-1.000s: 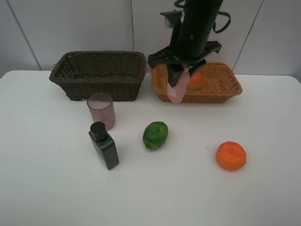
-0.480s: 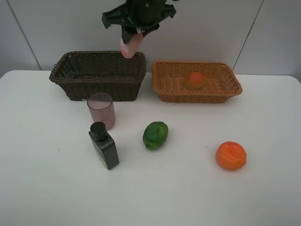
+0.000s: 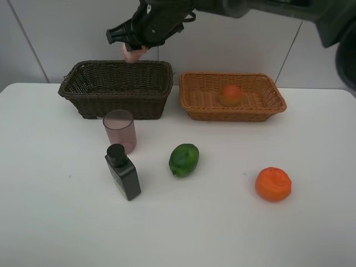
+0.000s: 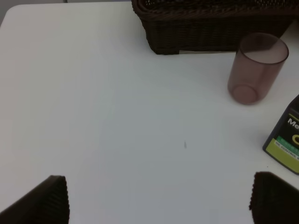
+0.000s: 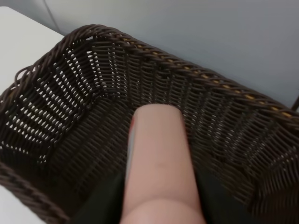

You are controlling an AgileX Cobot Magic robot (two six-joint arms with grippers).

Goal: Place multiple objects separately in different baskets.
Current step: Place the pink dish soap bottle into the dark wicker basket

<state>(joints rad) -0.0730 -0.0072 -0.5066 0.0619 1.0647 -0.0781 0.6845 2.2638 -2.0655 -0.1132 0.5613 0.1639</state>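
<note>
Pale grey wall panels (image 3: 72,33) with thin dark seams close the room behind a plain matte white worktop (image 3: 55,222). There is one tiny dark speck on its left half.

The black right arm (image 3: 267,8) reaches in from the upper right, across the middle and over the rear left part of the worktop.

Two woven baskets stand side by side along the rear edge, close but apart. The deeper dark brown basket (image 3: 122,103) is left of centre and the shallower tan basket (image 3: 233,114) right of centre.

The right gripper (image 3: 135,47) is clamped on the pink bottle (image 5: 159,177). It holds the bottle over the dark basket's open inside, near the far rim. The bottle's cap is not visible.

The left gripper (image 4: 159,200) is spread wide with nothing between its dark fingers (image 4: 46,200), above bare worktop on the left side.

- The black square bottle (image 3: 123,172) stands upright left of centre, well forward of the dark basket.
- The translucent mauve cup (image 3: 119,130) stands upright just behind it, close to the dark basket's front wall.
- The orange (image 3: 273,184) lies alone on the right half of the worktop.
- The green lime (image 3: 184,159) lies near the middle.
- The peach-coloured fruit (image 3: 230,95) sits inside the tan basket.
</note>
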